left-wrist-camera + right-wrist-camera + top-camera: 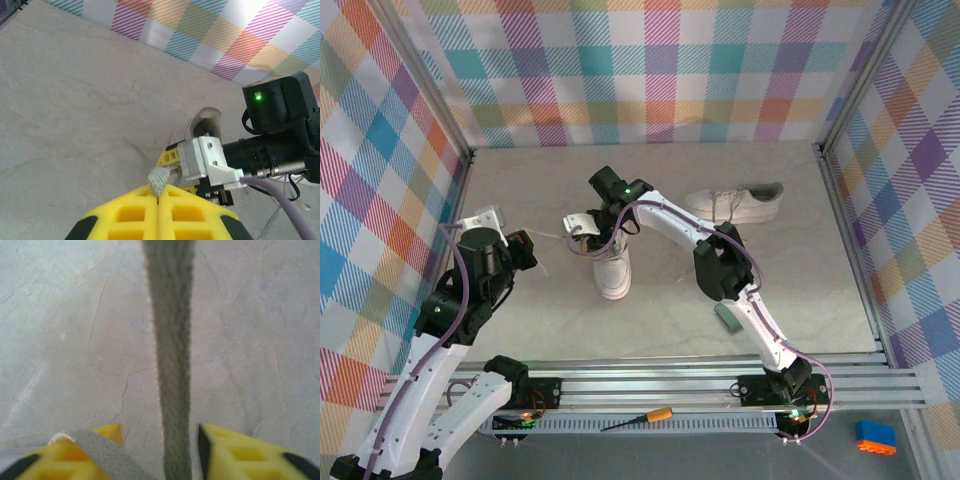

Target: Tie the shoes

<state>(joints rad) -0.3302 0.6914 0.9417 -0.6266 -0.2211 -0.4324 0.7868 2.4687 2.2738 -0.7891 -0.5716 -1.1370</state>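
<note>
Find the near shoe at mid-table, toe toward the arm bases. The far shoe sits well apart from it, close to the back wall and right of centre.

The left gripper has its fingers pressed together, clamped on a frayed lace end. From it the lace runs right toward the near shoe.

The right gripper hangs over that shoe's opening, to the right of the left one and much lower. Its fingers stand apart around a lace strand; the strand lies close to one finger, with a gap at the other. A second strand drapes over that other finger.

Note the open table to the right and in front of the near shoe (a green pad lies beside the right arm). The left gripper is near the left wall.
</note>
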